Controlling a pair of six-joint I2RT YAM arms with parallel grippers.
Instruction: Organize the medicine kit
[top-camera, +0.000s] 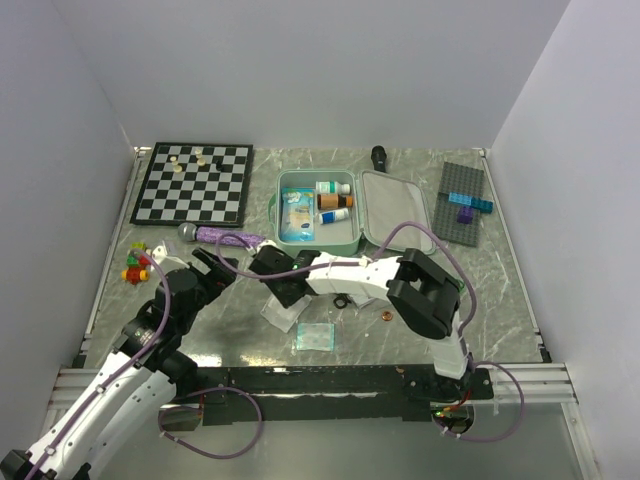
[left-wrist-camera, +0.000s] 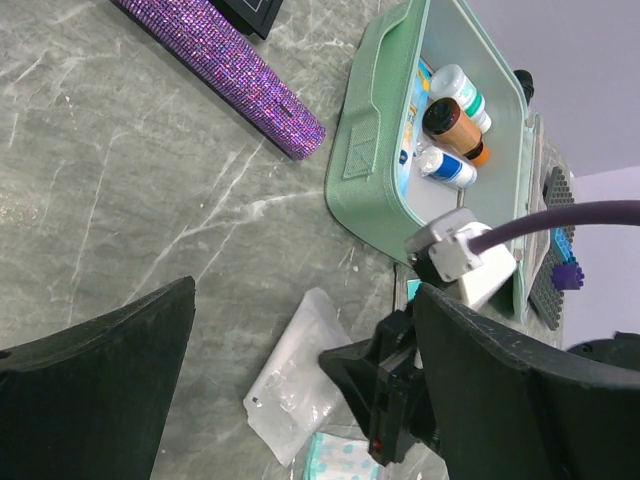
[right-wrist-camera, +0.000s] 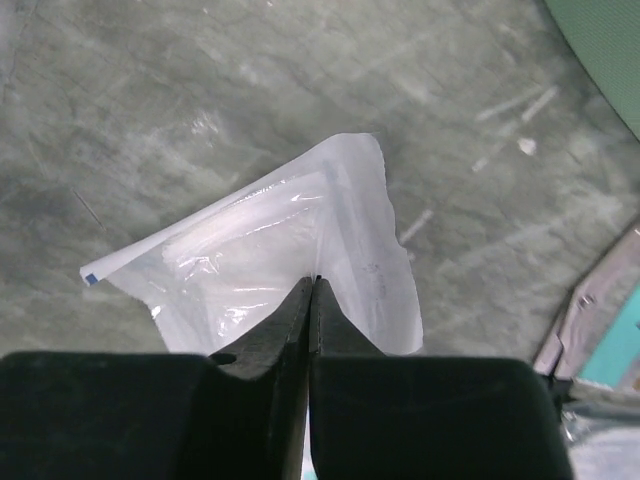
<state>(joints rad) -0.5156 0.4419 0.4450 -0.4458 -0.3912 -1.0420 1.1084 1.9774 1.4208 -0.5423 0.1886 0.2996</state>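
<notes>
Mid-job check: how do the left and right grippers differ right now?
The left gripper has its jaws wide open; the right gripper is shut. The left gripper holds nothing, while the right gripper pinches the clear pouch. The right sits low over the table and the left higher up, both close to the open medicine kit.

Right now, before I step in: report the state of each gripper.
Left gripper: jaws wide open, holding nothing.
Right gripper: jaws shut on the clear plastic pouch.
</notes>
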